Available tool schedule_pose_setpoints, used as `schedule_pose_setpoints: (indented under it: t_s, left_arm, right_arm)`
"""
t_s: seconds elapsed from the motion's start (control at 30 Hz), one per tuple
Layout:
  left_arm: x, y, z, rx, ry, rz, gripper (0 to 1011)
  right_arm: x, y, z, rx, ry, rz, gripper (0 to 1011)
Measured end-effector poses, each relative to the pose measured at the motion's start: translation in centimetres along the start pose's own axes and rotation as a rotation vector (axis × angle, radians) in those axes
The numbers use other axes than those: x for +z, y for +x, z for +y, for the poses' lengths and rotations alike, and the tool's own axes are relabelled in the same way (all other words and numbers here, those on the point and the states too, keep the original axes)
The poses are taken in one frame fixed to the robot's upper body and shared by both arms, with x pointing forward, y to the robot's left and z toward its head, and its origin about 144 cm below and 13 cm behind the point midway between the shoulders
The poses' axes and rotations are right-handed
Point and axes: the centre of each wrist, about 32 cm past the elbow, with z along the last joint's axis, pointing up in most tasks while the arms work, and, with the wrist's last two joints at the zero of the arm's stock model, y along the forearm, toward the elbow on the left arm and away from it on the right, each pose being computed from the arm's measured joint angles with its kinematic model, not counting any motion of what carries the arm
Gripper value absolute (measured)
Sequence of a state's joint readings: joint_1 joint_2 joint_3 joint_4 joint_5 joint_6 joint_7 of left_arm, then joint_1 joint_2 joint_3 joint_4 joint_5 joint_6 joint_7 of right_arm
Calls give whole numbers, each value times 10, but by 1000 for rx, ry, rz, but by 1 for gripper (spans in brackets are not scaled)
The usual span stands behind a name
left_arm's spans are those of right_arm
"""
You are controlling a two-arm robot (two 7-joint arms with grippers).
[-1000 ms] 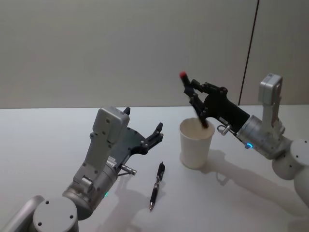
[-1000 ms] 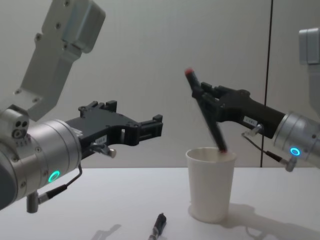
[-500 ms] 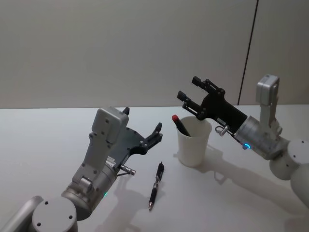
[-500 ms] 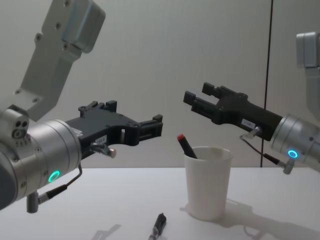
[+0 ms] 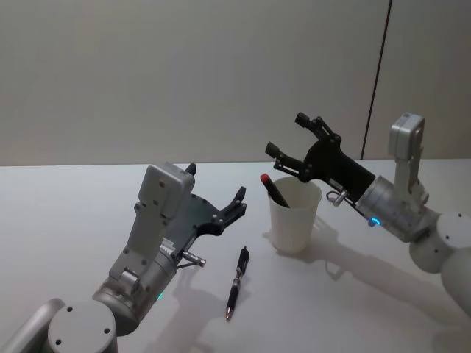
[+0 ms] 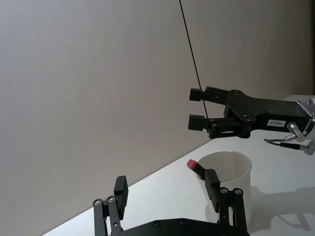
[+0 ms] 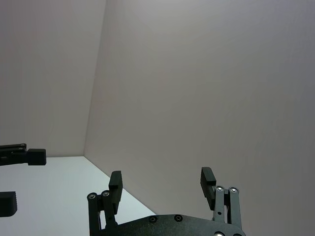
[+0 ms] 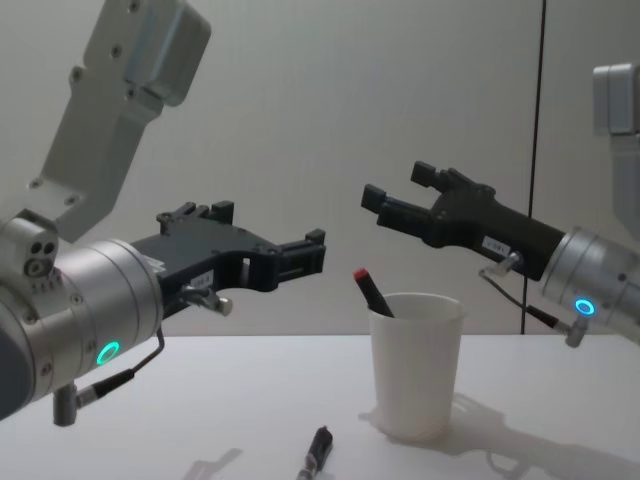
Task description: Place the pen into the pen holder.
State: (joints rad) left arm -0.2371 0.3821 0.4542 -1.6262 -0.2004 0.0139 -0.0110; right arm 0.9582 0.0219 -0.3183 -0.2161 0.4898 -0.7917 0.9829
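Note:
The pen holder, a white paper cup (image 5: 294,218) (image 8: 415,370) (image 6: 235,189), stands upright on the table. A red-tipped marker (image 5: 273,188) (image 8: 371,291) (image 6: 195,167) leans inside it, its cap above the rim. My right gripper (image 5: 287,134) (image 8: 397,184) (image 6: 195,108) (image 7: 161,178) hovers open just above the cup, holding nothing. A black pen (image 5: 236,282) (image 8: 318,455) lies flat on the table in front of the cup, to its left. My left gripper (image 5: 218,184) (image 8: 272,232) (image 6: 166,182) hangs open and empty above the table, left of the black pen.
The white table (image 5: 73,220) runs back to a plain grey wall (image 5: 184,73) with a dark vertical seam (image 5: 377,81). Bare tabletop lies at the left and in front of the cup.
My right gripper opened and let go of the red-tipped marker, which dropped into the cup. The gripper stayed at about the same height. The cup shifted a little left. The left arm stayed still.

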Motion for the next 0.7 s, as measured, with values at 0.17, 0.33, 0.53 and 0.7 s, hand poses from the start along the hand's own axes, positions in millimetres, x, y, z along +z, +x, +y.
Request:
schedule_pose_setpoints:
  t_s: [0.17,0.33,0.53,0.7]
  left_arm:
    - [0,0,0,0,0,0,1000]
    - [0,0,0,0,0,0,1000]
    - [0,0,0,0,0,0,1000]
    - [0,0,0,0,0,0,1000]
  right_arm:
    - [0,0,0,1,7,-7,1001]
    - [3,-1,-3,-9,17,-19,1001]
    - [10,-6,-10,-38,24,-30,1001]
    - [18,-12,-17,-67,27,-42,1002]
